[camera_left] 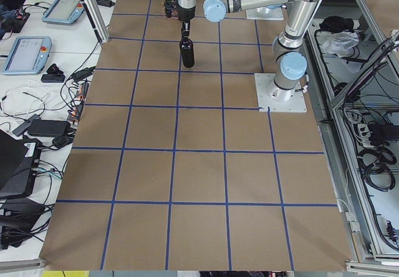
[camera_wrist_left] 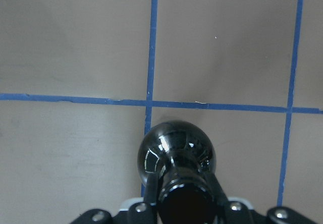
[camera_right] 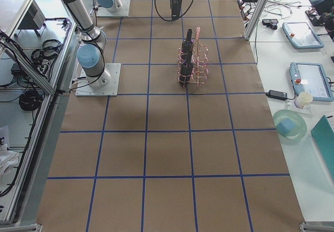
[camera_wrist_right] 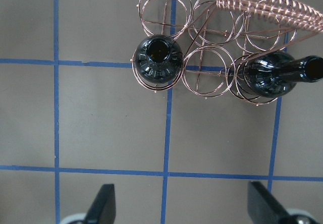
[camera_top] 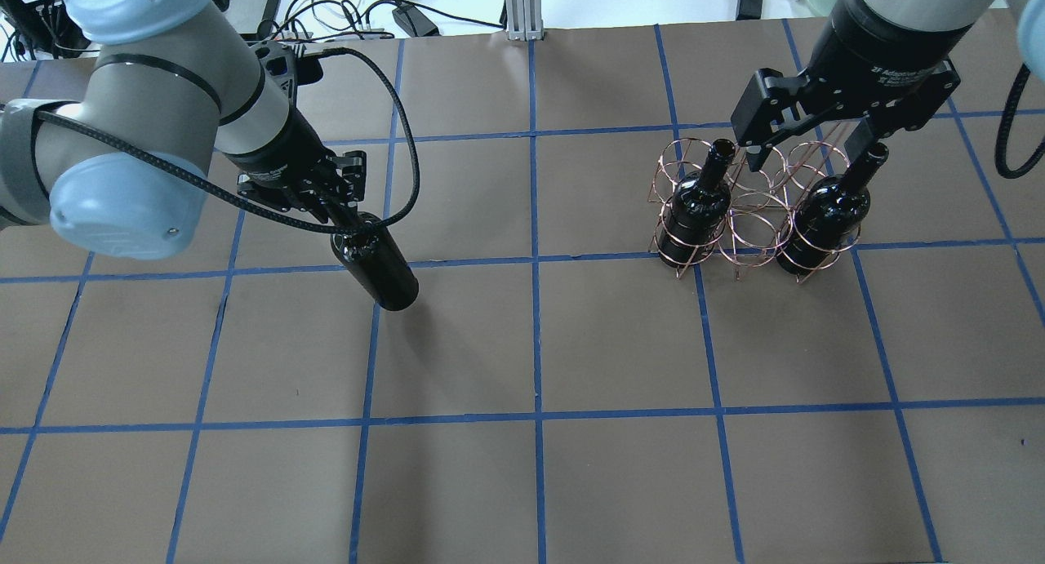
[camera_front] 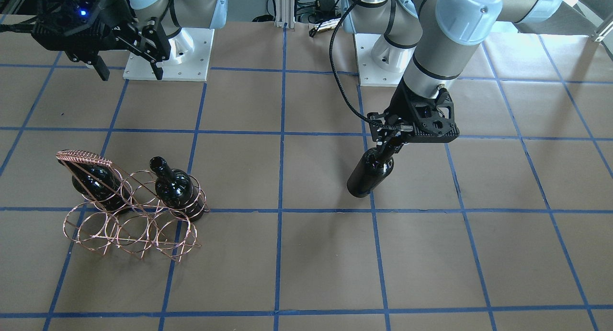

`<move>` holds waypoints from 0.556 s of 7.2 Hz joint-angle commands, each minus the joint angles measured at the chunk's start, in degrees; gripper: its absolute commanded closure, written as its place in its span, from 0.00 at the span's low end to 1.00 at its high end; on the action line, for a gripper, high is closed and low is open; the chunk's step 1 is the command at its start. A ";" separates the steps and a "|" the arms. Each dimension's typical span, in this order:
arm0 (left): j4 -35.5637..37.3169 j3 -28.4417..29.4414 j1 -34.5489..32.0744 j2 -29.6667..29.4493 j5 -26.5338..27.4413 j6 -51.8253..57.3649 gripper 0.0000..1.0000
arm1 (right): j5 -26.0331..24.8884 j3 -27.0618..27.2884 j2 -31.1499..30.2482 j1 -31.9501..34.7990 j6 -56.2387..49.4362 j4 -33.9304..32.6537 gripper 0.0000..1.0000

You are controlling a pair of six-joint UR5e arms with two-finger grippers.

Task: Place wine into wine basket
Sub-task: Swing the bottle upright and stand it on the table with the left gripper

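Note:
My left gripper (camera_front: 390, 142) is shut on the neck of a glossy black wine bottle (camera_front: 371, 175), which hangs below it over the brown table. The held bottle also shows in the overhead view (camera_top: 380, 266) and the left wrist view (camera_wrist_left: 176, 146). I cannot tell whether its base touches the table. The copper wire basket (camera_top: 759, 213) stands far off on my right side. It holds two black bottles (camera_top: 694, 209) (camera_top: 820, 221) in the end rings of one row. The ring between them and the other row are empty. My right gripper (camera_top: 808, 144) is open and empty above the basket (camera_wrist_right: 267, 4).
The table is brown paper with a blue tape grid. Both arm bases (camera_front: 167, 53) stand on white plates at one table edge. Cables and an aluminium post (camera_top: 522, 9) lie beyond that edge. The basket's wire-wrapped handle (camera_front: 81, 156) rises above the bottles.

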 commanded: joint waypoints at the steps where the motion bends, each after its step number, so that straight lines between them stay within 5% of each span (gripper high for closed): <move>1: -0.54 -0.71 -0.12 0.95 0.02 0.24 1.00 | -0.02 0.05 0.05 0.00 0.12 0.13 0.00; 4: -0.81 -2.81 -0.21 1.04 -0.06 0.15 1.00 | -0.11 -0.04 0.05 -0.09 0.03 0.22 0.00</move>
